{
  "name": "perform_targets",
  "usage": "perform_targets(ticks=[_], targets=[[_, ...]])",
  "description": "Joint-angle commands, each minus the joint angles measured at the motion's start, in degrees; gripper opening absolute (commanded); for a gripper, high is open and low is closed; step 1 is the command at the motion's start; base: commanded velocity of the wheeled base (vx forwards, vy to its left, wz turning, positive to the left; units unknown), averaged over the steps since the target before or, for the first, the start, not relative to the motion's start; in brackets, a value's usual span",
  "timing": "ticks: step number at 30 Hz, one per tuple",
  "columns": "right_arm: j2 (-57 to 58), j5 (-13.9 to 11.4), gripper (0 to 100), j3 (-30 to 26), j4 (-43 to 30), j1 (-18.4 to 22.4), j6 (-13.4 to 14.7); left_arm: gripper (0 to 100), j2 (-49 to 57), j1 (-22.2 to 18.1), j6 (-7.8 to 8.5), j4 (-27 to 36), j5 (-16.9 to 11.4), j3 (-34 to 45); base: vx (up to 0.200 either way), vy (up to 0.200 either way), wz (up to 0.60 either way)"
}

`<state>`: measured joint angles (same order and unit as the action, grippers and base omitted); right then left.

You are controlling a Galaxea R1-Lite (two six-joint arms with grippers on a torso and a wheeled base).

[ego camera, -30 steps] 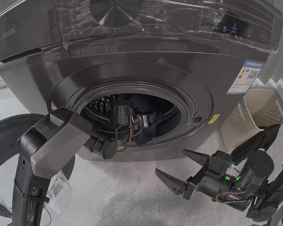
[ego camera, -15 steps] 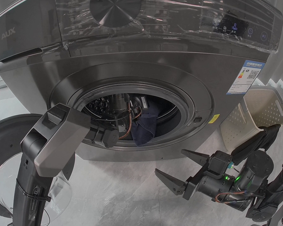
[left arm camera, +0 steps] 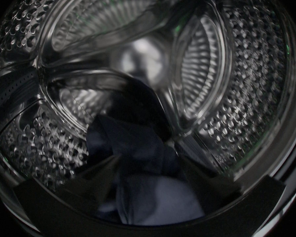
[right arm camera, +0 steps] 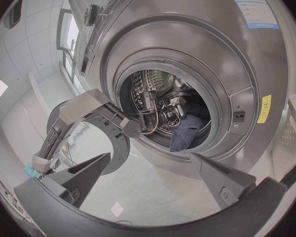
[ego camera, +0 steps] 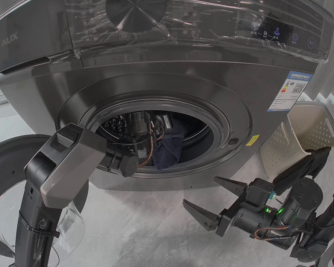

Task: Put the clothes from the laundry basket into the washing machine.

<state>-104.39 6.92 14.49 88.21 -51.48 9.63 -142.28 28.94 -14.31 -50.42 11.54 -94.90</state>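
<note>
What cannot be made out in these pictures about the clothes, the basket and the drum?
1. The dark blue cloth: how far it reaches into the perforated steel drum. In the head view the left arm covers part of it; in the left wrist view it sinks into shadow.
2. The cream perforated plastic laundry basket: its bottom. In the head view the black garment and the right arm cover it; the right wrist view's edge cuts it off.

The left arm (ego camera: 63, 160) has an angular silver-grey shell above a black link bound by a cable tie, and a copper-coloured braided cable (ego camera: 151, 151) loops along its black cylindrical wrist joints. The right arm (ego camera: 285, 212) is black, with round motor housings, green indicator lights and a brownish cable. The right end effector (ego camera: 200, 190) carries two black wedge-shaped fingers (right arm camera: 85, 175) with textured pads and small screws.
</note>
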Motion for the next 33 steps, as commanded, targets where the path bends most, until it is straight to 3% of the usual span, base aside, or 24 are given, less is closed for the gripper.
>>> perform_targets(ticks=[1, 6, 10, 23, 24, 28, 33], targets=[[-0.1, 0.0, 100, 0.0, 0.0, 0.0, 0.0, 100, 9.1, 2.6, 0.25, 2.6, -3.1, 11.9, 0.0, 0.0, 0.0], [-0.1, 0.1, 100, 0.0, 0.0, 0.0, 0.0, 100, 12.1, 3.4, 1.3, 3.7, -5.7, 19.1, 0.0, 0.0, 0.0], [0.1, 0.1, 100, 0.0, 0.0, 0.0, -0.1, 100, 13.0, 3.8, 3.85, 3.1, -8.4, 24.2, 0.0, 0.0, 0.0], [0.1, 0.1, 100, 0.2, 0.0, 0.0, -0.1, 100, 9.9, 4.3, 6.05, 2.3, -9.1, 26.8, 0.0, 0.0, 0.0], [0.1, 0.1, 100, 0.3, 0.0, 0.0, 0.0, 0, 9.5, 4.2, 6.14, 2.1, -9.1, 26.6, 0.0, 0.0, 0.0], [0.1, 0.1, 100, 0.4, 0.0, 0.0, 0.0, 0, 8.8, 4.1, 6.14, 1.9, -9.0, 25.7, 0.0, 0.0, 0.0], [0.1, 0.1, 100, 0.4, 0.0, 0.0, 0.0, 0, 6.0, 1.8, 5.43, 0.7, -7.6, 15.9, 0.0, 0.0, 0.0]])
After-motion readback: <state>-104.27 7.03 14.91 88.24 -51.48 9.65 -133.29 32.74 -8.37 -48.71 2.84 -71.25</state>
